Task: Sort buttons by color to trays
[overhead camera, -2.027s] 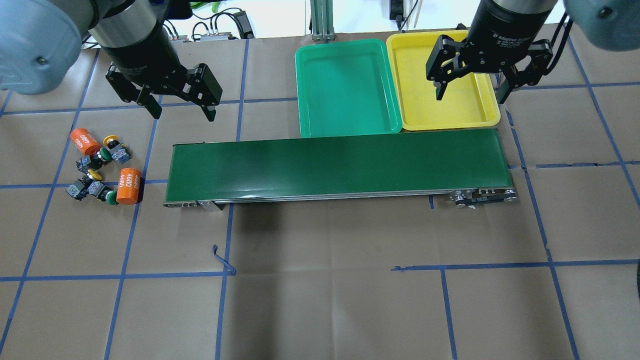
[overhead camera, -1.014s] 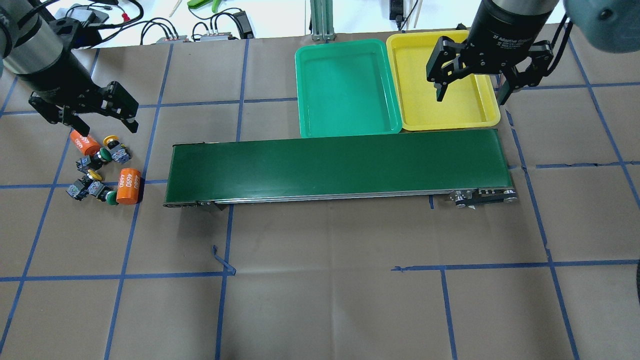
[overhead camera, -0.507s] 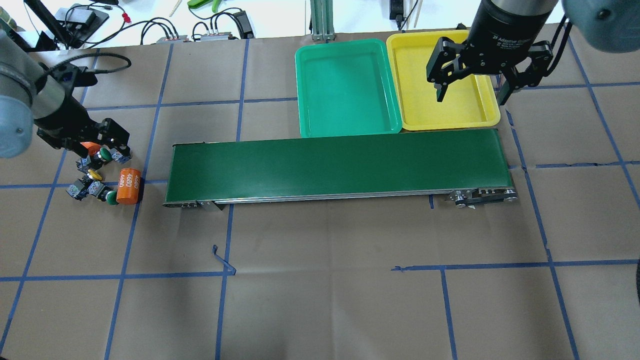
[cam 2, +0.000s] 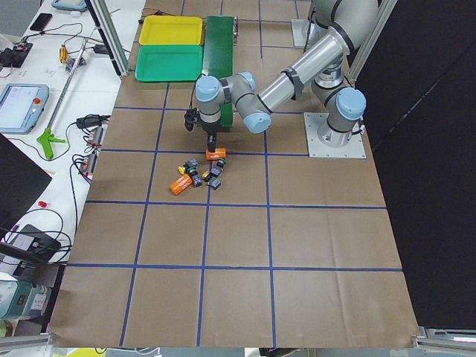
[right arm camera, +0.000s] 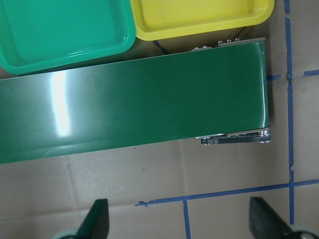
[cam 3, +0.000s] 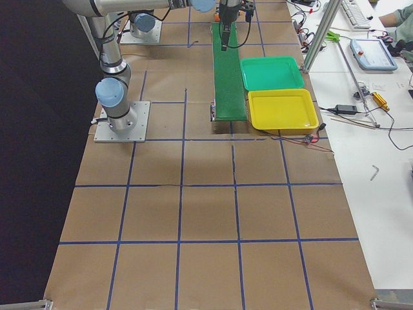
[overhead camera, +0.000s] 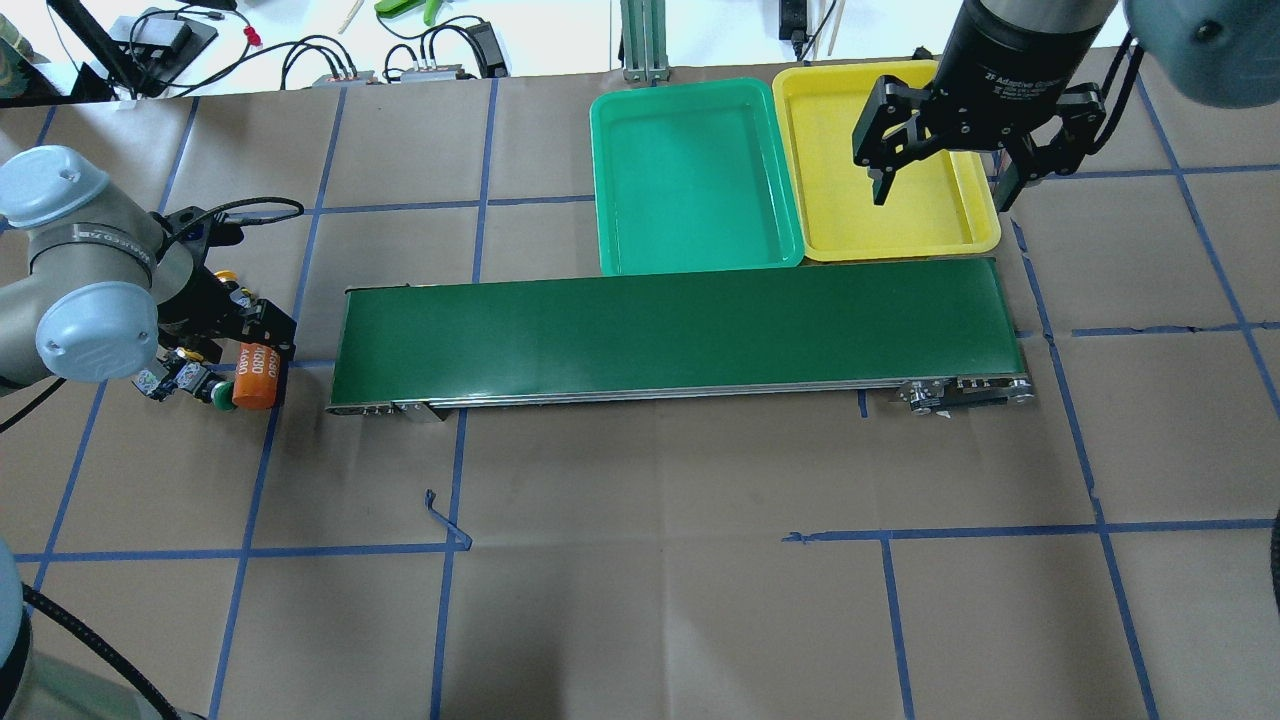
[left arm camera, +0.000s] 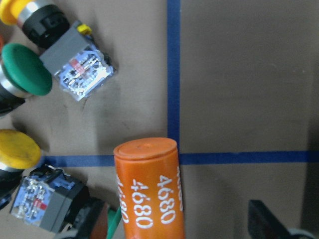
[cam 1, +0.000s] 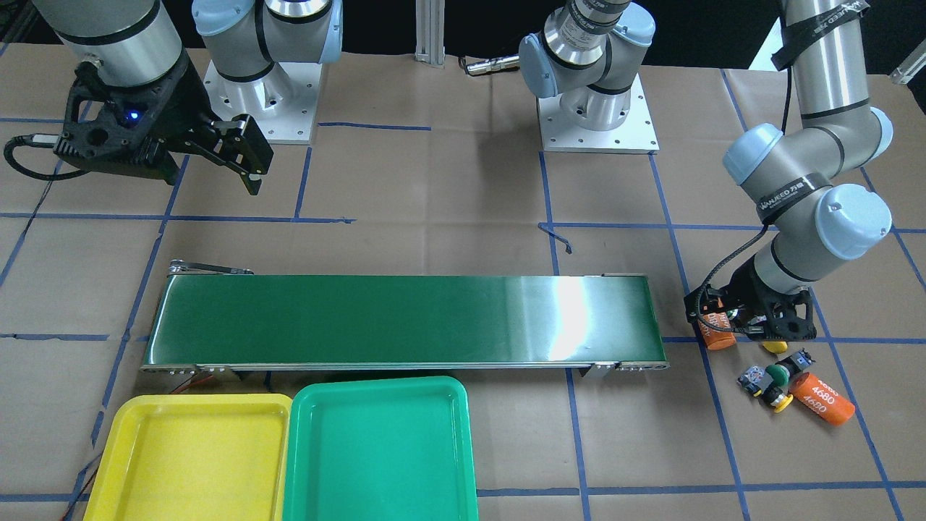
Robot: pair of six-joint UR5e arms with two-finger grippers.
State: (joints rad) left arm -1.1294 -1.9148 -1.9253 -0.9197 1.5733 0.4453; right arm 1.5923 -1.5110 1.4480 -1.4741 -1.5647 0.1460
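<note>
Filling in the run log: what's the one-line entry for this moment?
left gripper open, low over an orange 4680 cylinder | right gripper open, raised | green plastic tray and yellow plastic tray empty

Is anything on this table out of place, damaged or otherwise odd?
Two orange cylinders marked 4680 lie mixed among the buttons. A strip of blue tape curls up loose from the paper near the conveyor belt.

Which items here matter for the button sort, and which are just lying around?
Job: buttons, green tray, yellow tray.
Lying about: orange 4680 cylinders, belt (role unclear).
</note>
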